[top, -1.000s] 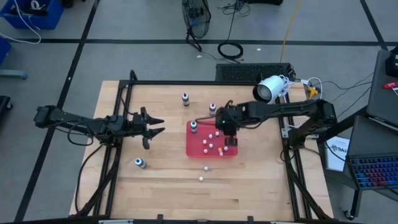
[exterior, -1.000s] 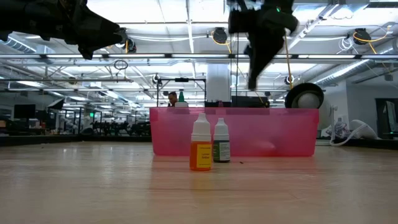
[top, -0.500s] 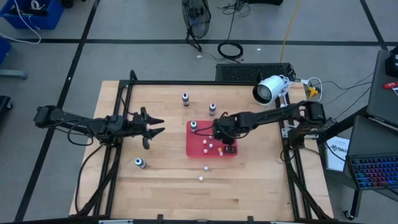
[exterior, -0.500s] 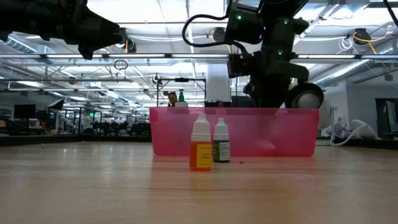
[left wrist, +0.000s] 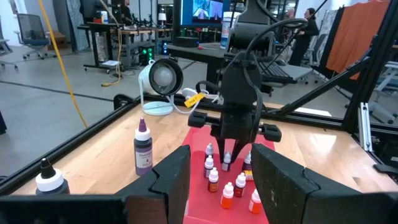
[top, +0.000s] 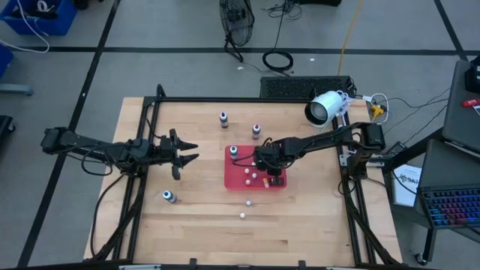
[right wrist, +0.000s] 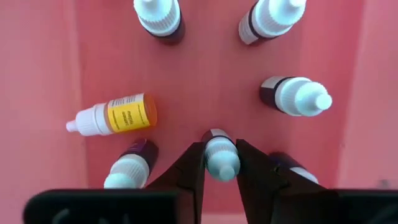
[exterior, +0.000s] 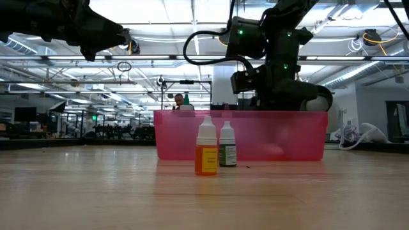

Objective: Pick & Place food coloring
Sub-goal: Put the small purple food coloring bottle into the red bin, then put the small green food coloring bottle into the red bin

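The red tray sits mid-table and holds several small food coloring bottles with whitish tops, one orange bottle lying on its side. My right gripper reaches down into the tray and is shut on a dark-bodied bottle. My left gripper hovers open over the table's left part, touching nothing. Other bottles stand on the wood: two beyond the tray, one near left, and two in front of the tray. My right gripper pinches the dark-bodied bottle at its white cap and neck between the two fingers. It comes from above, pointing down into the tray. The bottle is upright among the others; whether its base touches the tray floor I cannot tell.
Bottles crowd close around the held one inside the tray. A white lamp-like device stands at the table's far right corner. Black frame rails edge the table. Bare wood lies near the front edge.
My right gripper has come down from above the tray into it, shifting a little toward the table's left, with the arm lowering and stretching flatter. The left arm has kept still.
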`<act>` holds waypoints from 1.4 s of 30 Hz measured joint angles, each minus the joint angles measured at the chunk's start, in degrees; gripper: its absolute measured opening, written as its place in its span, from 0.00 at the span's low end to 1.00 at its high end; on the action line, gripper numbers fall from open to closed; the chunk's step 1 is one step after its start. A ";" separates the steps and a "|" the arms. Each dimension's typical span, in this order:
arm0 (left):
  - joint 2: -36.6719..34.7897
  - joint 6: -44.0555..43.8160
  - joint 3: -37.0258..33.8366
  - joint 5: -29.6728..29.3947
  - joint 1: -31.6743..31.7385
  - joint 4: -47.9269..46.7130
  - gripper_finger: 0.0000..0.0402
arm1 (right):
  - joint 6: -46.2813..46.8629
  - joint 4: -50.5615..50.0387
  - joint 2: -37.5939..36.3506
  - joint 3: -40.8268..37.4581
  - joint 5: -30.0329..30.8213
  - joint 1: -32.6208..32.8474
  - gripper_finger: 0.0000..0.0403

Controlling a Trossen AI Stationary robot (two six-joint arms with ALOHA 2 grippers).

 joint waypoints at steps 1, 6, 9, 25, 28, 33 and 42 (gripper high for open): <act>0.01 0.00 0.00 0.00 -0.02 0.00 0.42 | 0.06 -0.04 0.00 0.00 0.04 0.00 0.19; 0.02 0.00 0.00 0.00 -0.02 0.00 0.42 | 0.85 -0.37 0.11 -0.07 0.10 0.02 0.29; 0.02 0.00 0.00 0.01 -0.01 0.01 0.42 | 1.62 -0.47 -0.02 -0.07 0.06 0.02 0.31; 0.02 0.00 0.00 0.01 -0.01 0.00 0.42 | 6.09 2.81 -11.43 -0.07 -0.01 1.83 0.28; 0.01 0.00 0.00 0.00 -0.01 0.01 0.42 | 4.01 7.06 -12.73 0.00 -0.03 6.76 0.31; 0.02 -0.01 0.00 0.01 -0.01 0.01 0.42 | 0.77 12.38 -9.57 2.74 1.66 16.24 0.42; 0.00 -0.02 0.00 0.01 -0.02 0.00 0.42 | -4.95 -1.81 4.68 20.69 9.53 23.80 0.51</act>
